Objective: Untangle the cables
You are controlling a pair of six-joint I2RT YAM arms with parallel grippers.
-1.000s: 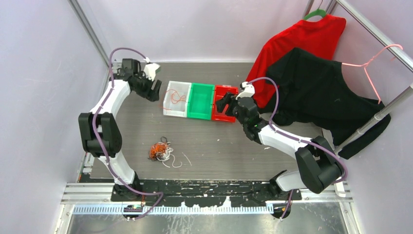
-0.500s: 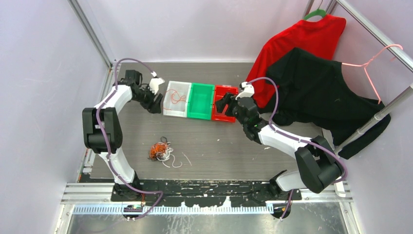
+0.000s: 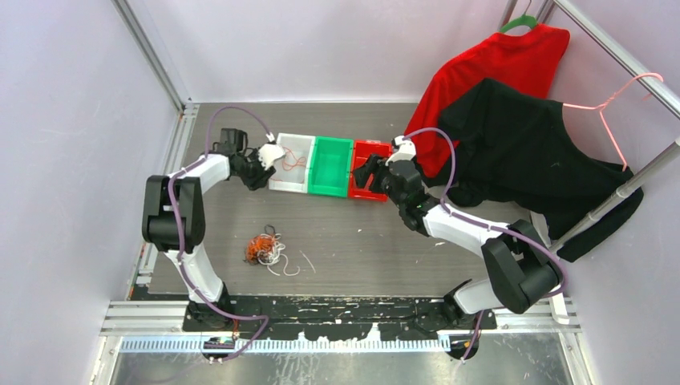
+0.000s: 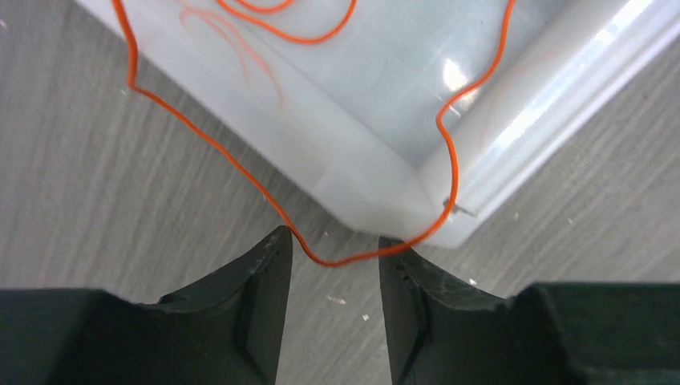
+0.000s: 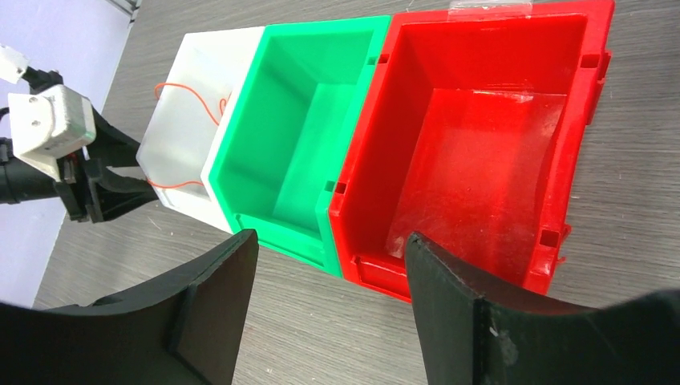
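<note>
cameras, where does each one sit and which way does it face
Top external: above and behind the bases, looking down at the table, both arms and the cable clump.
Left wrist: on the left arm, looking down past the left gripper at the white bin corner and an orange cable.
Right wrist: looking past the right gripper into the red bin and green bin.
Shared: both wrist views show the white bin and orange cable.
</note>
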